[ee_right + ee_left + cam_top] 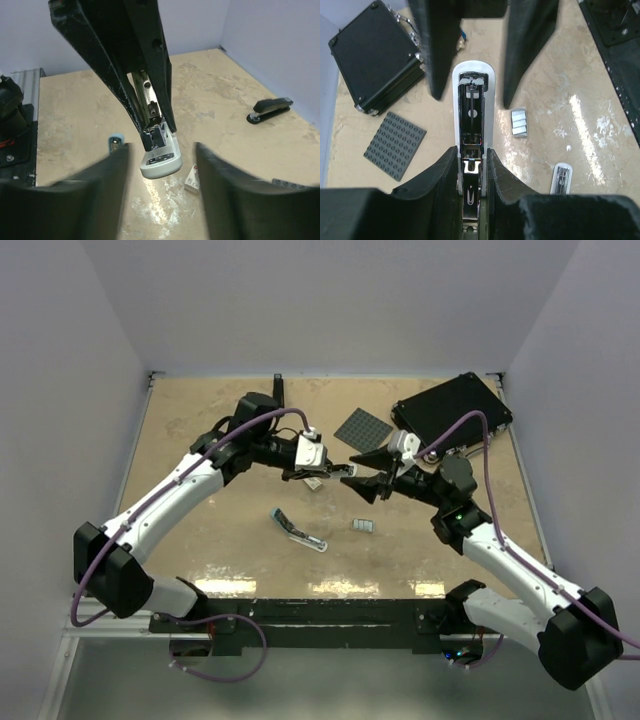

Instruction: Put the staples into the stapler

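The stapler (473, 107), grey-white with silvery metal inside, hangs above the table with my left gripper (472, 156) shut on its rear half. In the right wrist view its rounded front end (161, 161) sticks out between my right gripper's (161, 148) blurred fingers, which stand apart and do not touch it. The staples show as a small grey tray (519, 122) and a tiny white box (191, 179), both lying on the table. A pale blue and white stapler lies open near the middle of the table.
A black case (452, 410) sits at the back right, with a grey studded plate (362, 427) beside it. A slim black stapler (272, 107) lies by the far wall. Both grippers (340, 475) meet at mid-table, above the tan surface.
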`<state>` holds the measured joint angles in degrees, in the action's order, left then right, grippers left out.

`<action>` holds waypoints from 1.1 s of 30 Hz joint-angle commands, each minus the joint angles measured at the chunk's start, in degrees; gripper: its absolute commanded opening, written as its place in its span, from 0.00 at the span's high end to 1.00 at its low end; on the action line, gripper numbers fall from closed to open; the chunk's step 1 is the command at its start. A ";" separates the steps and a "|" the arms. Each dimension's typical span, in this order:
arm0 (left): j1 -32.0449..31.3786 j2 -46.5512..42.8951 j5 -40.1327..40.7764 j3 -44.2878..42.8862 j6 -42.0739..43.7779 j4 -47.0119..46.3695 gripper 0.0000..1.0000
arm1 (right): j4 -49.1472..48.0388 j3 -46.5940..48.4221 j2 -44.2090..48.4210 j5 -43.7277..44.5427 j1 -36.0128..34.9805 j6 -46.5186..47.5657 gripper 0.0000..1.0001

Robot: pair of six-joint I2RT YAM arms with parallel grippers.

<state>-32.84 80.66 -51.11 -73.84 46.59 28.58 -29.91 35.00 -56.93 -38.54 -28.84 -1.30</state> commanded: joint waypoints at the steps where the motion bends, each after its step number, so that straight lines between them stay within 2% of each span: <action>1: -0.21 1.34 7.06 -1.74 5.70 4.72 1.00 | 4.57 -0.81 3.83 5.39 0.28 -1.42 0.28; 2: -0.38 1.86 8.65 -1.66 6.14 5.34 1.00 | 5.82 -1.25 5.75 9.50 0.28 -2.38 0.21; 4: -1.26 2.56 14.00 -1.39 7.54 6.92 1.00 | 10.02 -1.60 7.96 15.23 0.19 -3.44 0.16; 5: -1.78 3.53 16.02 -1.22 8.07 7.54 1.00 | 11.35 -2.21 9.28 21.69 0.10 -4.84 0.09; 8: -4.59 6.33 23.58 -1.21 10.27 10.26 1.00 | 15.13 -4.41 14.46 33.13 0.28 -8.44 0.01; 11: -7.06 9.15 26.94 -1.65 11.33 11.58 1.00 | 20.84 -4.86 17.98 40.10 0.28 -13.87 0.01; 13: -8.46 10.65 29.04 -2.18 11.85 12.98 1.00 | 26.62 -4.33 19.65 48.54 0.19 -17.84 0.01; 15: -9.60 13.11 32.72 -2.36 12.21 14.04 1.00 | 29.72 -3.54 20.10 56.68 0.19 -21.01 0.01; 17: -10.22 15.30 34.58 -2.27 13.00 15.01 1.00 | 37.53 -2.67 19.93 62.95 0.19 -25.30 0.01; 19: -10.84 16.36 36.52 -2.71 13.52 16.15 1.00 | 41.84 -2.31 20.01 66.83 0.28 -26.64 0.01; 27: -13.92 22.25 43.28 -2.71 14.23 18.18 1.00 | 44.06 -3.80 24.23 66.76 0.28 -29.37 0.02; 33: -14.62 23.84 44.08 -1.74 16.16 16.52 1.00 | 44.15 -4.51 24.67 65.44 0.27 -29.72 0.02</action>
<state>-47.03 104.29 -9.47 -74.67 60.05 45.84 13.45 30.61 -32.29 26.00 -28.80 -29.17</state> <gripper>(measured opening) 0.288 0.985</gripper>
